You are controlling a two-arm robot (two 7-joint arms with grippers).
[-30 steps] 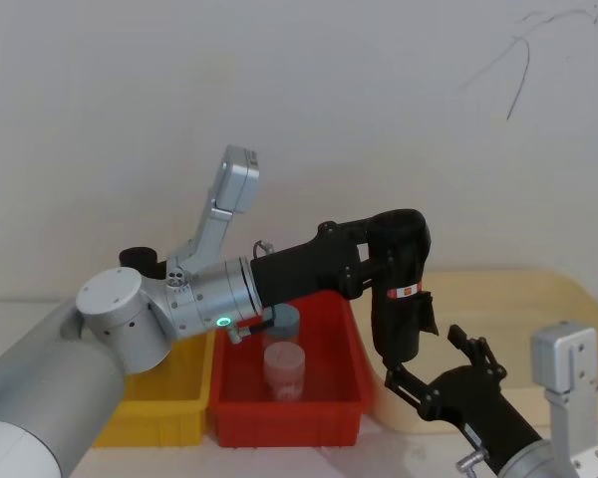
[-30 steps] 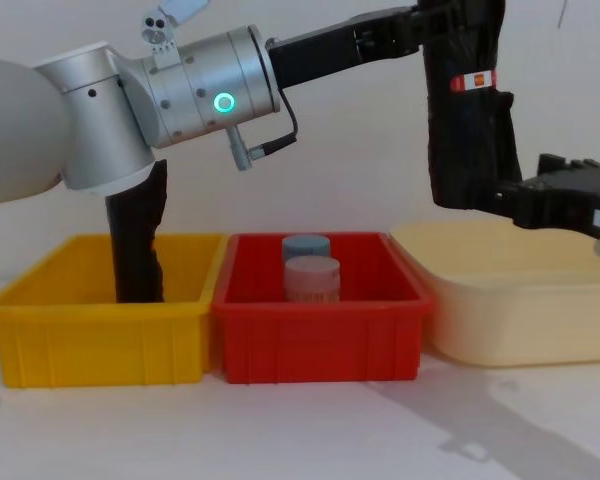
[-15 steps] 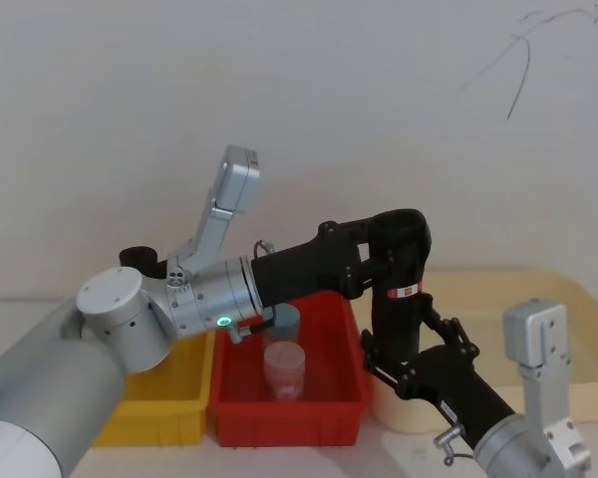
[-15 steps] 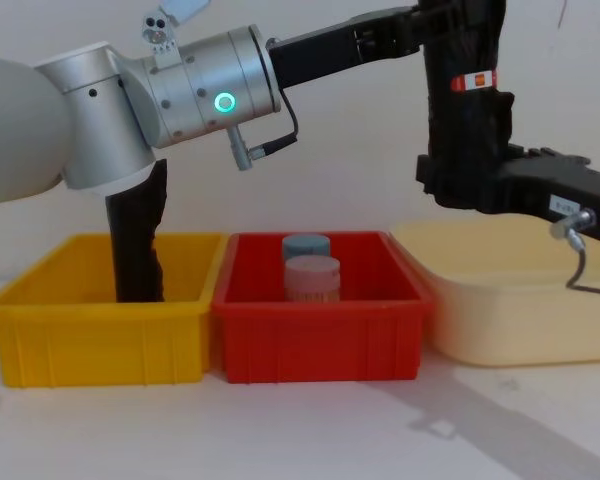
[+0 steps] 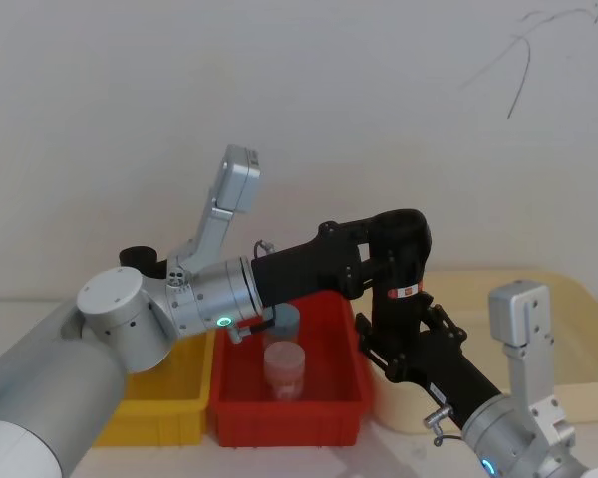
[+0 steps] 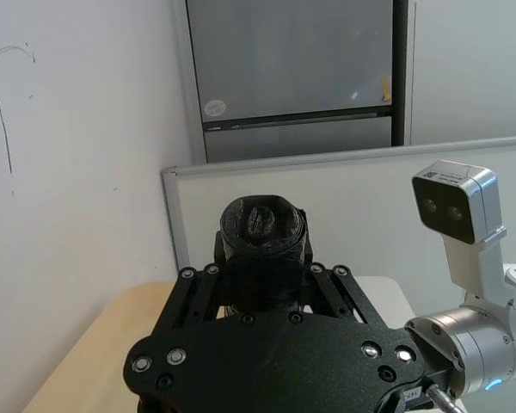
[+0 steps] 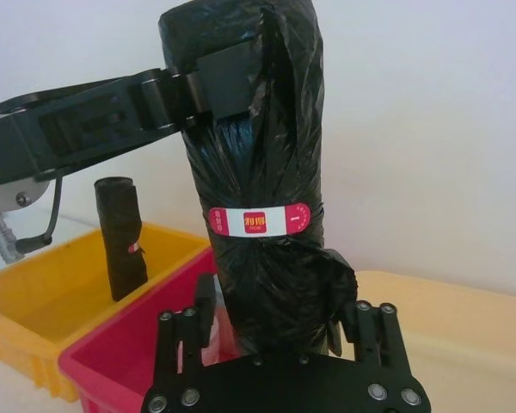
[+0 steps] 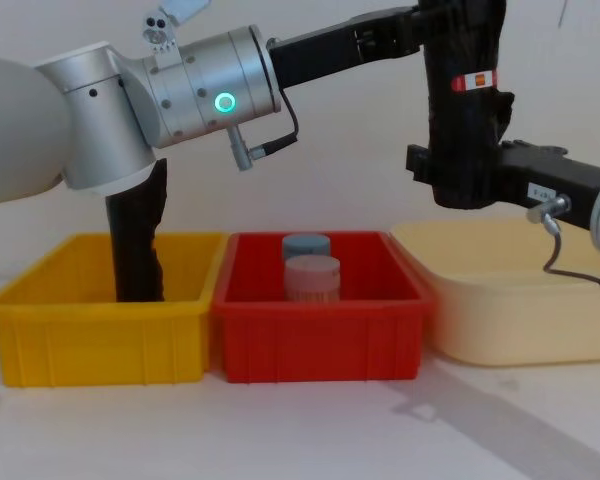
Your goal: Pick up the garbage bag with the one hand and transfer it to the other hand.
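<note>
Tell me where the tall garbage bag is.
Chest view, right side: the garbage bag hangs upright above the cream tub's left end, left hand gripping its top, right hand at its bottom.

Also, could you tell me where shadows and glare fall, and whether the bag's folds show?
Chest view: arm shadows cross the table; a highlight sits on the left arm's silver wrist. Right wrist view: the garbage bag, held near its top by the left gripper with the right gripper at its base, shows creases and faint sheen. Left wrist view: its top is dark, folds faint.
</note>
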